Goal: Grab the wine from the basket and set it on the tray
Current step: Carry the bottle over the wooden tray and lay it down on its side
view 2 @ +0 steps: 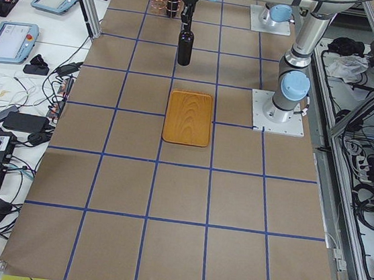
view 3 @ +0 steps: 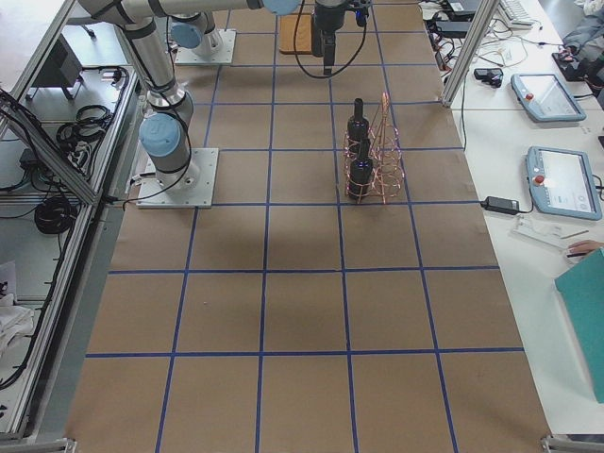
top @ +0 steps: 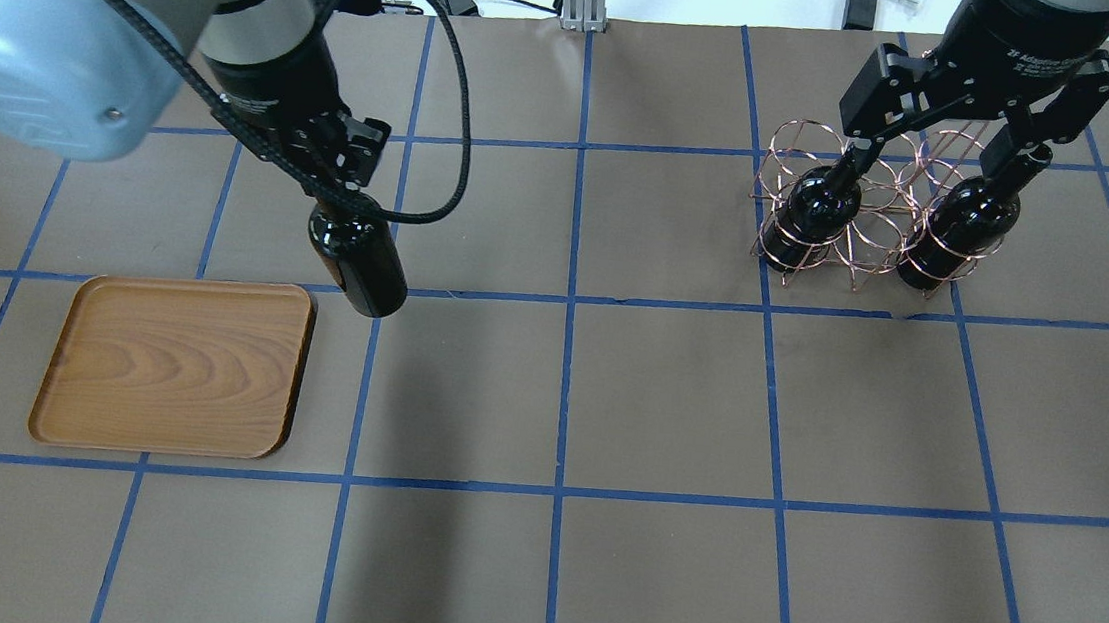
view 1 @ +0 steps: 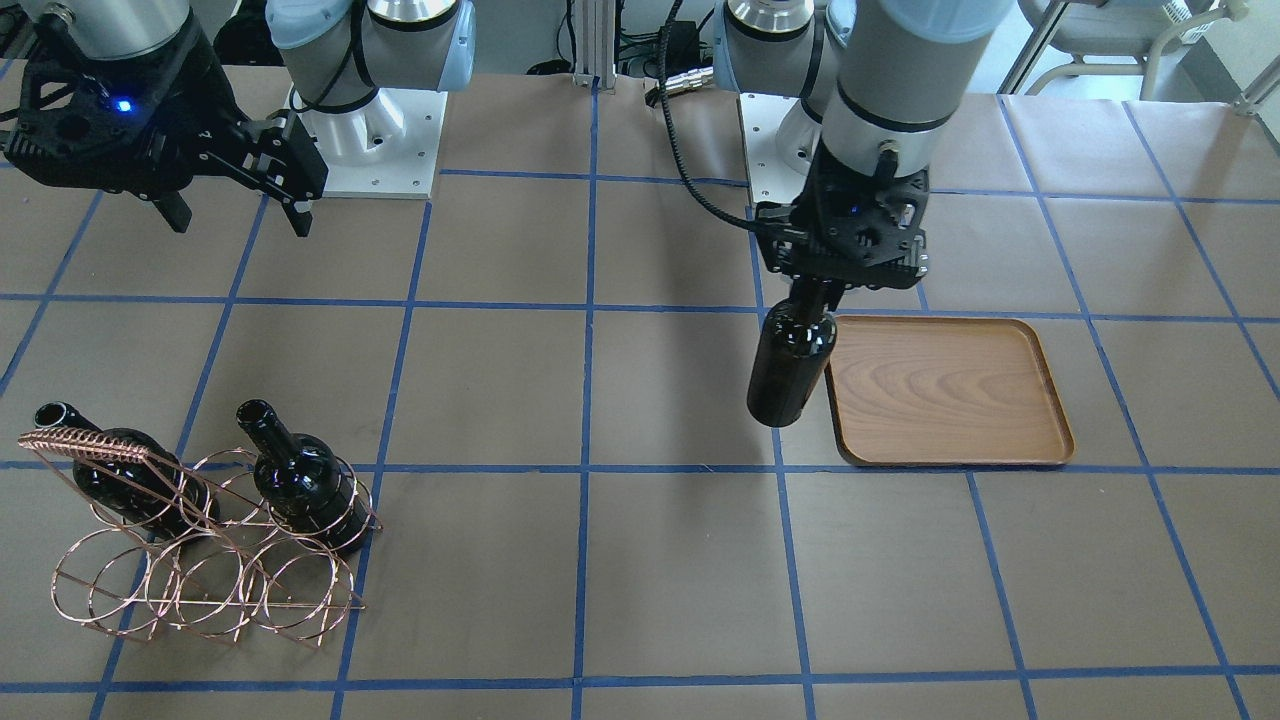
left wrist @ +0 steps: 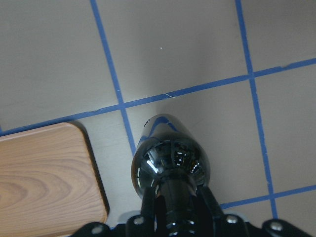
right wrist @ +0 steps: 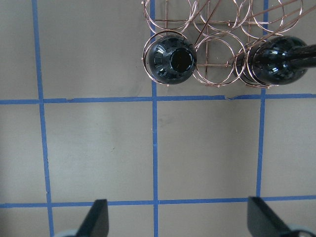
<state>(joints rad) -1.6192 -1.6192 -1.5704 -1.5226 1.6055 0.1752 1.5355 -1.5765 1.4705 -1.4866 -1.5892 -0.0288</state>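
Note:
My left gripper is shut on the neck of a dark wine bottle. The bottle hangs upright above the table, just beside the wooden tray on its basket-facing side. In the left wrist view the bottle is beside the tray's corner. The copper wire basket holds two more bottles. My right gripper is open and empty, raised above the basket. In the right wrist view the basket lies ahead of it.
The brown table cover carries a blue tape grid. Both arm bases stand at the robot's edge of the table. A wide stretch of table lies between the tray and the basket.

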